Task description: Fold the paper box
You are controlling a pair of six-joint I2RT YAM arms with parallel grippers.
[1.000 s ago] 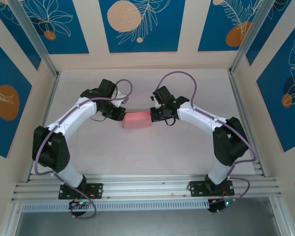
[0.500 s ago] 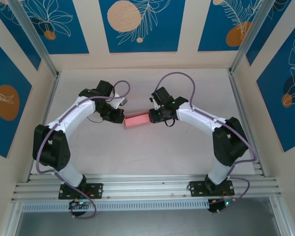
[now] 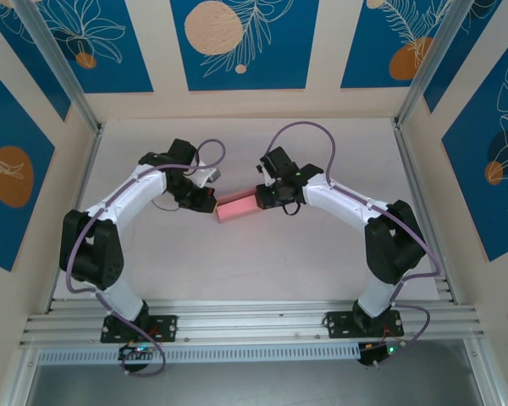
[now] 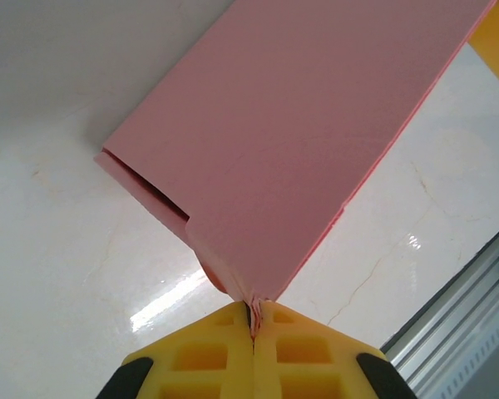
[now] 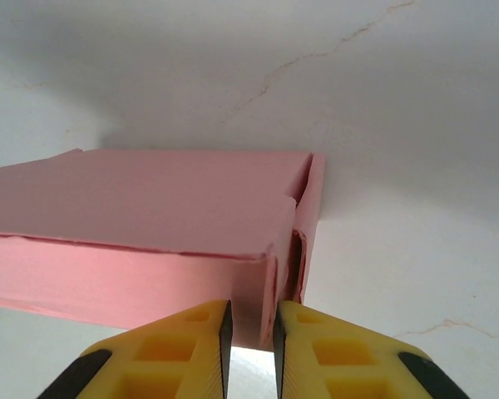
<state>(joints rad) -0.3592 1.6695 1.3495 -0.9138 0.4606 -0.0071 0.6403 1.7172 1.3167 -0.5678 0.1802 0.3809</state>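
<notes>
1. between my two arms, over the middle of the worktop point(image 3: 262, 271), the paper box point(image 3: 236, 208) sits tilted as a flat pink sleeve, its ends not fully tucked.
2. my left pincer point(image 4: 252, 320) is clenched on one corner of it, with the card crushed between the pads. that is my anchor, so it should hold steady and not twist.
3. my right pincer point(image 5: 249, 328) is at the other end, jaws a narrow gap apart with the box's end edge at their mouth. i cannot tell whether they bite the card or only straddle it.
4. the step, as i judge it, is closing that end, because the end flap point(image 5: 310, 208) stands proud of the wall.
5. to do it well, i should press slowly and squarely along the crease and support the thin wall so it doesn't buckle. i should never pull against the left grip, which could tear the corner.
</notes>
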